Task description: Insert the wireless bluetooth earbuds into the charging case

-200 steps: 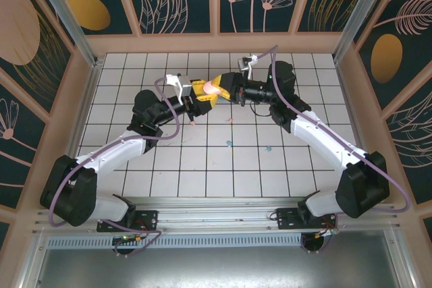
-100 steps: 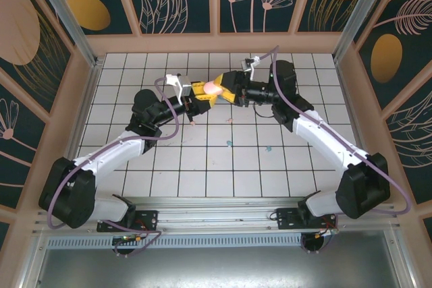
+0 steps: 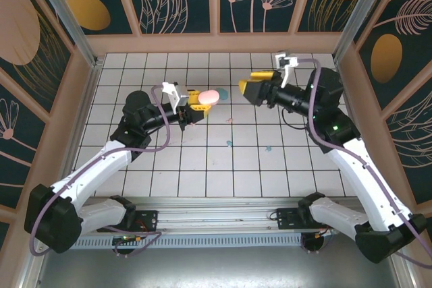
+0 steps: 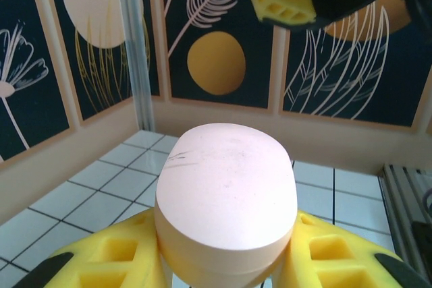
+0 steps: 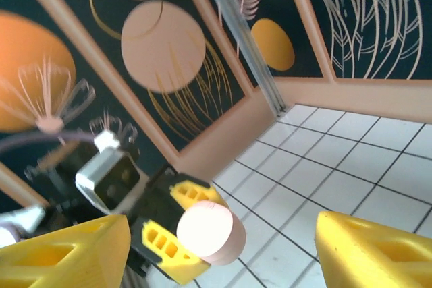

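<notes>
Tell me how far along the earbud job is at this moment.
Done: nothing yet. Two pink earbuds and two teal earbuds lie loose on the tiled table.
In hand: the left gripper is shut on the pink case, held off the table and apparently closed. The right gripper is open, apart from it.
Left: open the case, pick up the earbuds, seat them.

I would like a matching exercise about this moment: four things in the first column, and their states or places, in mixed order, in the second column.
Column one:
1. left gripper
2. right gripper
3. pink case
4. teal earbud

Column two:
A. lies on the tiled table
B. open, holding nothing
C. shut on the pink case
D. held above the table

Pairs: 1-C, 2-B, 3-D, 4-A
</notes>
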Controlling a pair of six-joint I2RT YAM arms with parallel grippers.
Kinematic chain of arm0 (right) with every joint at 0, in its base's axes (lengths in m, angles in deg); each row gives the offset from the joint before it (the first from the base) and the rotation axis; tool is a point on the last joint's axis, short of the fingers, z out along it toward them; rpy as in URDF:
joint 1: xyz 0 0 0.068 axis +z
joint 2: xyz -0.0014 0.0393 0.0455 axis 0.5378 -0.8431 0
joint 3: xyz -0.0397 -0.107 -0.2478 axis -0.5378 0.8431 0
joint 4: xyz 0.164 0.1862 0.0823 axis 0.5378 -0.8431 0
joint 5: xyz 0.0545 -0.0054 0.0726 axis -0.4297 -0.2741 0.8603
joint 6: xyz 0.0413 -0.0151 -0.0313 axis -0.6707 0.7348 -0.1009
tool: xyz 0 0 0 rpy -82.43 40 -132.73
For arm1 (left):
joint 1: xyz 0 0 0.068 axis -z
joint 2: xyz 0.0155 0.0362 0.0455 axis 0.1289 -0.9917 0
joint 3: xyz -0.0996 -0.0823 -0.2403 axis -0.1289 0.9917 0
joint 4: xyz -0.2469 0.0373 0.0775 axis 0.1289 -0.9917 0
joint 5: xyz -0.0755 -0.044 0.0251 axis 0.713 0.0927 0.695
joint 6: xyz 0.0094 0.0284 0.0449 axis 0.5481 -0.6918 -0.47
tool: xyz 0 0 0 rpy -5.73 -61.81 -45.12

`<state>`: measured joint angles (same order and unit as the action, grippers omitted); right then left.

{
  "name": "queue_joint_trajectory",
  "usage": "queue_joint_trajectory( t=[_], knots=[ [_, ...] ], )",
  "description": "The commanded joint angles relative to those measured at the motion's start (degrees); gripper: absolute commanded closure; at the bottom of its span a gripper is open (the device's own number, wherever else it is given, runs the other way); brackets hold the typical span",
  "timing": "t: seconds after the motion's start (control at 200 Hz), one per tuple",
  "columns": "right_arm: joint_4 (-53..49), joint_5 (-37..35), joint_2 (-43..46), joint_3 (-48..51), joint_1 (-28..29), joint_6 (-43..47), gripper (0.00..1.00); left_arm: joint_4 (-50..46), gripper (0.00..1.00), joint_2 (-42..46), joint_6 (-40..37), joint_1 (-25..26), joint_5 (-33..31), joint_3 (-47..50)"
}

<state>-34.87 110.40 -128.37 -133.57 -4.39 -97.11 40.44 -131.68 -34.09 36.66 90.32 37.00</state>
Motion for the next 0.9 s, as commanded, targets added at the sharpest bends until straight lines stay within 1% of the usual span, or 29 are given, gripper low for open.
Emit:
queue_joint_trajectory(
  t=[0.0, 0.08, 0.255, 0.335, 0.465, 0.721, 0.896],
  knots=[
    [-10.27, -4.72, -2.32, -0.68, 4.21, 17.78, 0.26, -5.5, 0.83, 1.0, -2.8, -0.15, 2.31, -1.16],
    [-12.98, -5.76, -3.46, -1.03, 6.6, 22.1, 0.25, -5.75, 0.82, 0.94, -2.13, -0.11, 3.56, -1.45],
    [-13.54, -0.85, -5.0, -0.64, 7.17, 25.55, 0.23, -4.44, 0.81, -0.45, 0.98, -0.12, 6.47, -2.23],
    [-13.21, -0.38, -5.35, -0.35, 7.82, 26.54, 0.22, -4.57, 0.81, -0.56, 1.28, -0.15, 6.85, -2.52],
    [-13.03, -2.63, -5.77, 0.11, 8.85, 27.14, 0.22, -4.4, 0.81, -0.55, 1.77, -0.15, 7.41, -2.43],
    [-10.96, -0.41, -7.27, 1.04, 10.12, 27.02, 0.22, -4.72, 0.82, -0.23, 2.53, -0.12, 7.78, -2.43],
    [-9.35, -0.64, -7.95, 0.46, 10.27, 25.64, 0.21, -5.3, 0.83, 0.64, 2.26, -0.16, 7.83, -2.43]
  ],
)
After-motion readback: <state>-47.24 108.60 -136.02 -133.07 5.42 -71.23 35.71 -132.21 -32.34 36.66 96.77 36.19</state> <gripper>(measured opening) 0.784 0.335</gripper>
